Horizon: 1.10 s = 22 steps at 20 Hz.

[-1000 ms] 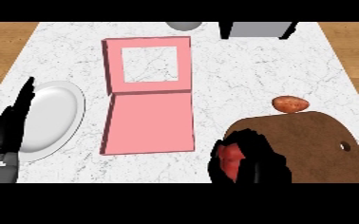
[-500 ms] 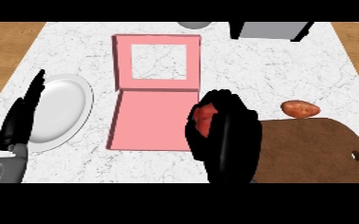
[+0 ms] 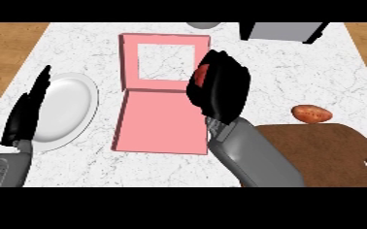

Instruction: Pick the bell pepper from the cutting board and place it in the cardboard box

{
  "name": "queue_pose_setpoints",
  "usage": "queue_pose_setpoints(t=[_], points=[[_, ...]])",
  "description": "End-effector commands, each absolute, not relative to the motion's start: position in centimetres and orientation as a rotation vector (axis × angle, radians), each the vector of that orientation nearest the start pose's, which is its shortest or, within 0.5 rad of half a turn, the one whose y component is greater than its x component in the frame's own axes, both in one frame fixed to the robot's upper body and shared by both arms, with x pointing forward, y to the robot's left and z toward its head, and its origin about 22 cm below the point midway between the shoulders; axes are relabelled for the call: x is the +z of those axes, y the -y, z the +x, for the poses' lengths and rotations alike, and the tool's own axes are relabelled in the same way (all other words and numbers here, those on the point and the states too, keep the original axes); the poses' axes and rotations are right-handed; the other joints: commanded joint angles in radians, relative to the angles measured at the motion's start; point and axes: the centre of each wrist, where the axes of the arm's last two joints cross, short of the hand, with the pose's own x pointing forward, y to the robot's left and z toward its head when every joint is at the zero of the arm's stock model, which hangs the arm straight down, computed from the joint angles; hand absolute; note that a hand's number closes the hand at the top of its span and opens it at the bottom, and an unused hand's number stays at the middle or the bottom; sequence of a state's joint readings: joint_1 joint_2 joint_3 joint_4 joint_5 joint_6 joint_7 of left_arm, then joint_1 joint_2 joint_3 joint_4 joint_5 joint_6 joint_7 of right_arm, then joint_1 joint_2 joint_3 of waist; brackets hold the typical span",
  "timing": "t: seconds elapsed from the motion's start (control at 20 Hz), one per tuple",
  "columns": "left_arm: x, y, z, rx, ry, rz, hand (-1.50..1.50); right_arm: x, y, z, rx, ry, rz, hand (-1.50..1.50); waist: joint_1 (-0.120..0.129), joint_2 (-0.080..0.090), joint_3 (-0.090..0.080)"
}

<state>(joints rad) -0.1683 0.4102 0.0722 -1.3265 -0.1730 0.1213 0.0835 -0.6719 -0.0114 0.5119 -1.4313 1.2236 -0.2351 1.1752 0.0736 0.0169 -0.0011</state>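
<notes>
Head view — carry step: bell pepper (image 3: 204, 73) held by the right hand (image 3: 221, 91) at the rim of the cardboard box (image 3: 163, 88).

Head view, item detail: the right hand's fingers are curled round the red bell pepper, of which only a sliver is seen at the hand's left side; the hand is placed over the right wall of the pink box, whose lid with a square window lies just to the hand's left and whose flat base lies below and to its left. The transport is judged nearly complete; a short shift leftward over the base and an uncurling of the fingers is called for next. The left hand (image 3: 27, 107) is shown resting at the left edge, fingers straight, beside a white plate (image 3: 68, 106). A brown cutting board (image 3: 315, 140) is found below and right of the right hand, a reddish potato-like item (image 3: 311, 113) just above it. The surface is a white marbled counter (image 3: 287, 68), wood showing at its sides; a grey object (image 3: 281, 30) is placed at the far edge.
</notes>
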Motion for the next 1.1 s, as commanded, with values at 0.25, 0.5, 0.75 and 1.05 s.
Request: queue_pose_setpoints(t=[0.25,0.5,0.75,1.05], points=[[3.2,-33.4,28.9,-0.270,1.440,0.568,0.00,10.7,5.0,35.1,0.159,1.129,-1.047,-1.50,0.025,0.007,0.002],[2.3,-33.7,29.1,-0.264,1.416,0.600,0.00,9.9,3.5,35.8,0.127,1.251,-1.033,-1.50,0.009,0.003,0.001],[1.1,-33.7,28.1,-0.254,1.398,0.610,0.00,9.5,2.8,35.7,0.040,1.458,-1.055,-1.50,-0.012,-0.006,0.001],[1.9,-35.0,27.6,-0.236,1.376,0.623,0.00,11.3,3.2,35.9,-0.180,1.571,-0.994,-1.50,-0.038,-0.020,0.001]])
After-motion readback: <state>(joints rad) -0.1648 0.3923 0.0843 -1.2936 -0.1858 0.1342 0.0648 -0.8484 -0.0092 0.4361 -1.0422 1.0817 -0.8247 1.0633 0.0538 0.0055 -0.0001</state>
